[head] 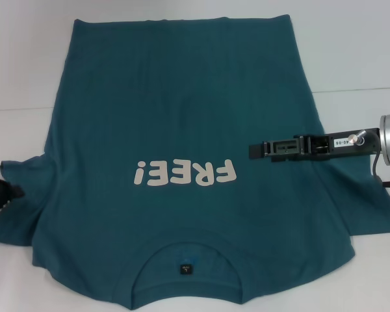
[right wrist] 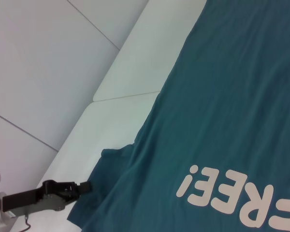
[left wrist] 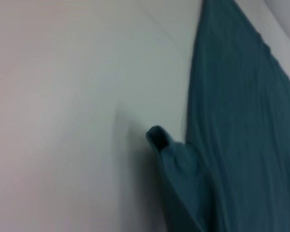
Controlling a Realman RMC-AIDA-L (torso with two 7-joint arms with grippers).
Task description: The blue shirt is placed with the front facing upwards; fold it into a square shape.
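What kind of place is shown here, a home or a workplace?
Probably a lab or test bench, not a home: a bare white table, one blue shirt spread flat, and the plain panelled wall behind.

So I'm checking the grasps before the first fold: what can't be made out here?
- Left hand: in the head view the frame edge cuts it off at the blue shirt's sleeve; open or shut is unclear.
- Right hand: seen side-on over the shirt in the head view; finger gap hidden.
- Neck label: print too small to read.
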